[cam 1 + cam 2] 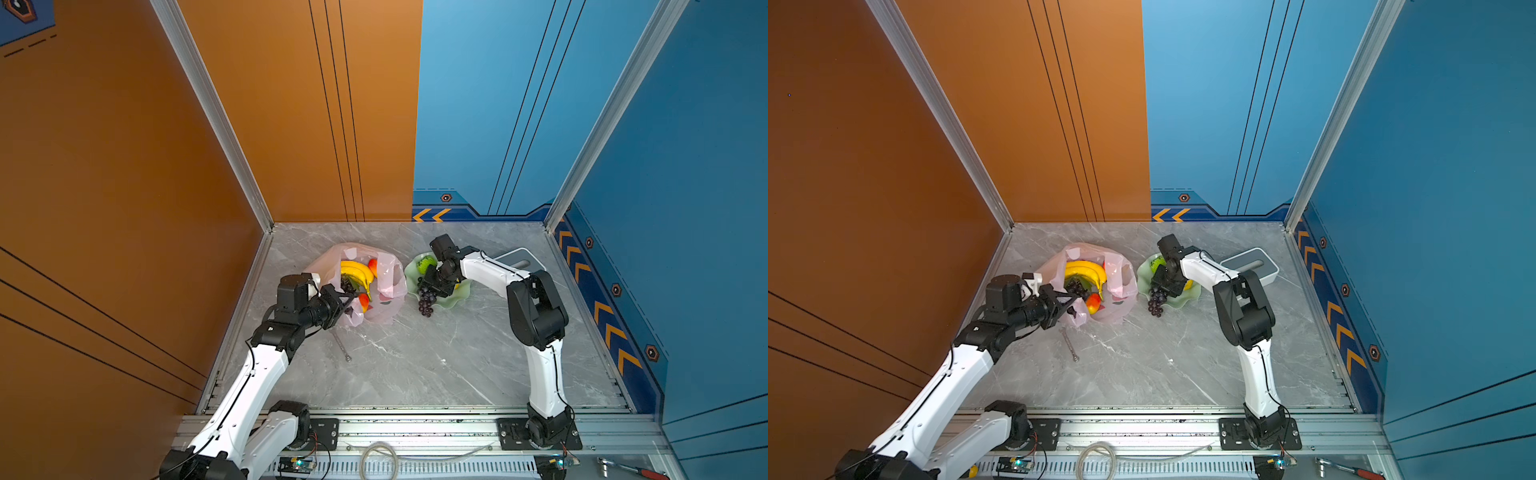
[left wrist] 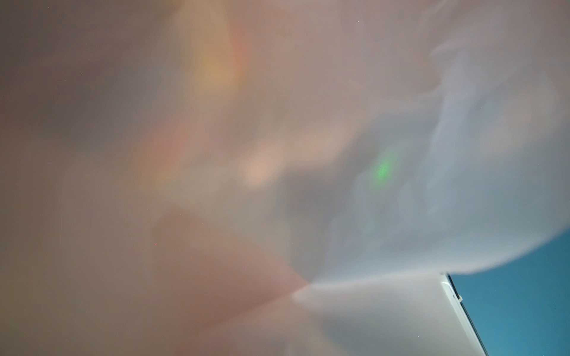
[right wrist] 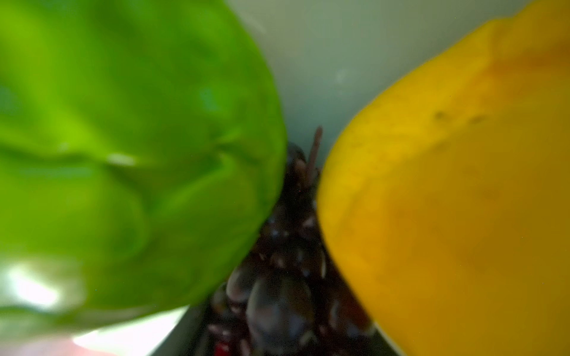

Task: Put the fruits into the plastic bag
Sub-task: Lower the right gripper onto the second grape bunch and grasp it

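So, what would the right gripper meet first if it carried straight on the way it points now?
Probably the grapes in the green dish, just ahead of the right gripper; depth is unclear.

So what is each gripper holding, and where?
Left gripper pinches the bag by its near rim. Right gripper is at the grapes in the dish; grip cannot be told.

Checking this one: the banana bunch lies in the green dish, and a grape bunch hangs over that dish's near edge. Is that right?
Not quite. The banana bunch lies in the plastic bag, not in the green dish; both top views show it. The rest stands: the grape bunch does hang over the dish's near edge.
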Motion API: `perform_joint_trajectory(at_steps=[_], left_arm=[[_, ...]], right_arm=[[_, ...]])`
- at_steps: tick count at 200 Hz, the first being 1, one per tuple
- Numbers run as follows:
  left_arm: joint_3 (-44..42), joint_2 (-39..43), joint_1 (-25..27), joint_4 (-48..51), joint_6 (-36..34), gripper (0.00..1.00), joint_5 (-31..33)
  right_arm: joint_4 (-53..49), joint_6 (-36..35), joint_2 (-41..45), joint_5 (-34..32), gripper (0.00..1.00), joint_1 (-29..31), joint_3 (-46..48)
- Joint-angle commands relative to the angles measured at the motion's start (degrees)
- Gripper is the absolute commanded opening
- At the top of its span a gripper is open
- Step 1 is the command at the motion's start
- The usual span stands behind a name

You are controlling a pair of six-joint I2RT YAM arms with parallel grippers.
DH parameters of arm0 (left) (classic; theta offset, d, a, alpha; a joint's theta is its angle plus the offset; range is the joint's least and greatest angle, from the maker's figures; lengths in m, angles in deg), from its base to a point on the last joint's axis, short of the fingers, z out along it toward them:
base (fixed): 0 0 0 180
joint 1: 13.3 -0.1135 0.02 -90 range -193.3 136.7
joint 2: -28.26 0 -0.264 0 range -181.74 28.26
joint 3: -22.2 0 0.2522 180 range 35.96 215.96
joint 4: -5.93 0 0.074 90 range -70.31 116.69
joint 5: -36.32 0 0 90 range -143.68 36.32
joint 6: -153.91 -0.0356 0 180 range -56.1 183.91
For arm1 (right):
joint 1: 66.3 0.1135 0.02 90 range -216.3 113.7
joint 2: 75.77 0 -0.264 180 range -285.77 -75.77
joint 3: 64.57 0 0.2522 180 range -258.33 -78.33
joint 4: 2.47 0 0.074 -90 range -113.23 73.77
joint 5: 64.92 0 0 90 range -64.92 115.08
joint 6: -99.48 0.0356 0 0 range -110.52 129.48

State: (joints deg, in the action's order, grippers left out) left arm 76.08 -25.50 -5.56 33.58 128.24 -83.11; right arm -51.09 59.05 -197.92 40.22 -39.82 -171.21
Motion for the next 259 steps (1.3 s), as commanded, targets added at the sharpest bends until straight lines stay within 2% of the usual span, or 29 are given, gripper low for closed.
perform_joint_trajectory(at_steps=[1, 61, 91, 138, 164, 259], left_arm=[[-0.13, -0.21, -0.63, -0.62, -1.05, 0.00, -0.89], [0.20, -0.30, -0.63, -0.29, -1.08, 0.00, -0.80], [0.30, -0.38, -0.63, -0.19, -1.23, 0.00, -0.72], [0.73, -0.73, -0.63, -0.27, -1.32, 0.00, -0.72], [1.04, -0.99, -0.59, -0.09, -1.49, 0.00, -0.72], [1.07, -0.81, -0.55, 0.35, -1.67, 0.00, -0.54]], right_arm=[[2.12, 0.36, 1.05, 0.81, 0.38, -0.55, 1.76], [5.19, 0.84, 2.97, 2.40, 0.36, -1.82, 4.16], [9.46, 2.05, 7.02, 4.77, 0.35, -2.87, 6.31], [20.38, 9.28, 9.96, 10.17, 0.35, -5.25, 12.39], [23.69, 11.01, 10.52, 12.57, 0.35, -5.50, 13.34], [32.05, 15.20, 15.80, 14.13, 0.33, -6.65, 18.64]])
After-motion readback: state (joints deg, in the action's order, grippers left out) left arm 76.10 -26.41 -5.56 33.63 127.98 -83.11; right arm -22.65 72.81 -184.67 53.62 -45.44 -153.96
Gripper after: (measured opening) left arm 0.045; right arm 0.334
